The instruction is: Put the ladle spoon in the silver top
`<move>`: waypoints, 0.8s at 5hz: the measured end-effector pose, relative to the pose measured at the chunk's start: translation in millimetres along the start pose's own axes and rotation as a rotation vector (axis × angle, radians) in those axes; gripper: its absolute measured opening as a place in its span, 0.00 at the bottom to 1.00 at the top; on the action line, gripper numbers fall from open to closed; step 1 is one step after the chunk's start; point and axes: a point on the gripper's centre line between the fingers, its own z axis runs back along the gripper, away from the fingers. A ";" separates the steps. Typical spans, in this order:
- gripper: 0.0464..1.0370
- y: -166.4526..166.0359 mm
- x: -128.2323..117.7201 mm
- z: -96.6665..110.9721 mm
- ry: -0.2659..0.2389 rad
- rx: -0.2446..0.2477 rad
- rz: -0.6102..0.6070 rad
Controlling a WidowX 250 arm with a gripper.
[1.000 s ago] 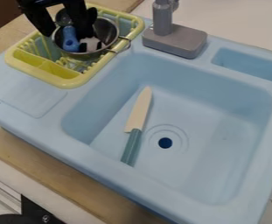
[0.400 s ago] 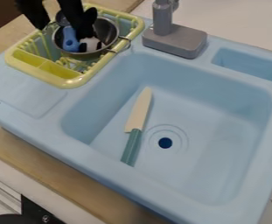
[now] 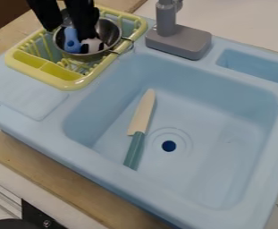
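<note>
Nearly home, but one careless lift could drag the ladle back out

At far left, the black gripper (image 3: 69,34) hangs over the yellow rack (image 3: 75,85) with its two fingers apart, one to either side of the ladle's upper part. I see no pinch. The ladle (image 3: 71,41) has its blue handle down inside the silver pot (image 3: 110,31), its head up toward the rim, so the placing looks close to done. A sideways drift or early closing could hook that head and tip it over the rim.

Beside the handle, a white piece (image 3: 93,44) crowds the pot; a brushing finger might shift both. Farther right, the wire handle (image 3: 128,42) juts past the rack's edge, and snagging it could turn the pot. The grey faucet (image 3: 178,41) and the knife (image 3: 142,114) in the sink (image 3: 218,156) pose little risk.
</note>
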 end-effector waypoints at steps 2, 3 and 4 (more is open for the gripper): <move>0.96 -33.5 -19.4 -16.2 0.059 -0.068 -0.453; 0.96 -47.1 -24.4 -18.7 0.084 -0.036 -0.555; 0.96 -57.5 -23.4 -21.6 0.080 -0.044 -0.627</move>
